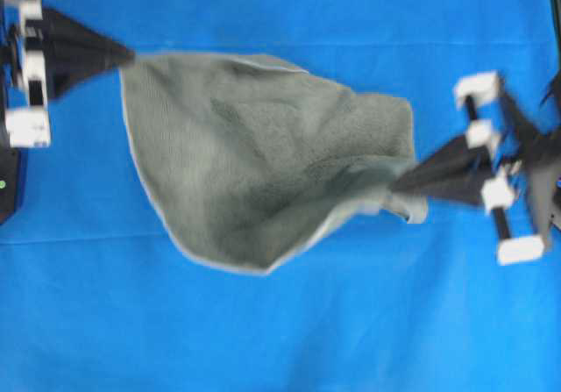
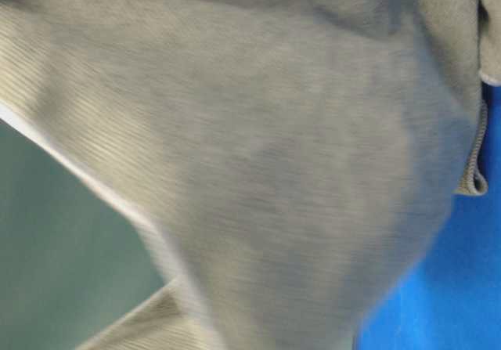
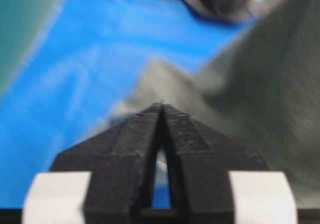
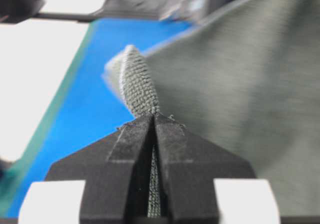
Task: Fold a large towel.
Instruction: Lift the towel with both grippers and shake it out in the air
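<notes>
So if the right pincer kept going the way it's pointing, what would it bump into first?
The towel itself. The right pincer is shut on its edge and points left across the cloth, towards the left pincer beyond it, though depth is hard to judge.

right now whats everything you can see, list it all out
towel: one, grey-green with a pale hem, lifted off the table and hanging between the two arms, a corner in each one's fingers
table covering: one, bright blue, spread under everything
left gripper: one, black with white parts, upper left of the overhead view, shut on the towel's corner
right gripper: one, black with white parts, right of the overhead view, shut on a bunched fold of the towel
</notes>
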{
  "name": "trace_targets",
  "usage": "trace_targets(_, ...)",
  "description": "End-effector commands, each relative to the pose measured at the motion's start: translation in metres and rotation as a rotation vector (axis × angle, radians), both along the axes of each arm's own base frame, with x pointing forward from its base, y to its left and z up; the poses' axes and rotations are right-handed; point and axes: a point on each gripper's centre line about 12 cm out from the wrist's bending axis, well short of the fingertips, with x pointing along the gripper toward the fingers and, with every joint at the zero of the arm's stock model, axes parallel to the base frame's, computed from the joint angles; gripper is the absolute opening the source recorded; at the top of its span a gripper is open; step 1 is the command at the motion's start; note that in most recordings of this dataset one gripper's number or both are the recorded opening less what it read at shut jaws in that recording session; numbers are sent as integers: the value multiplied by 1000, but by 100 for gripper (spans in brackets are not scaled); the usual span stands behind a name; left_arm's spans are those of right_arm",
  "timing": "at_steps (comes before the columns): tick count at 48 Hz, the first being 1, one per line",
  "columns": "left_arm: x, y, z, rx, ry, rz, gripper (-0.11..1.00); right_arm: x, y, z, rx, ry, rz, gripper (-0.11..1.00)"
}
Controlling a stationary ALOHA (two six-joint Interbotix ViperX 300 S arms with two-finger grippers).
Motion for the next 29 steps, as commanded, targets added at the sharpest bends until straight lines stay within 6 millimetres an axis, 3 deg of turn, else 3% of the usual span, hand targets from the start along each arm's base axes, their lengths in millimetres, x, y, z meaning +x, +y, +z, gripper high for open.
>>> trace_targets(1, -2, 18, 25, 29, -100, 75, 1, -13, -23, 17, -17, -46, -77, 0)
trace_targets(11, -16, 56, 55, 109, -273, 245, 1, -51, -86, 43, -119, -96, -342, 1)
trace_targets(17, -28, 68, 79, 163, -371, 311, 1, -73, -110, 59, -157, -148, -475, 0)
trace_targets(22, -31, 69, 96, 181, -422, 320, 1, -86, -116, 73, -163, -197, -526, 0)
trace_targets(29, -30, 51, 114, 161, -460, 248, 1, -97, -102, 96, -60, -286, -484, 0)
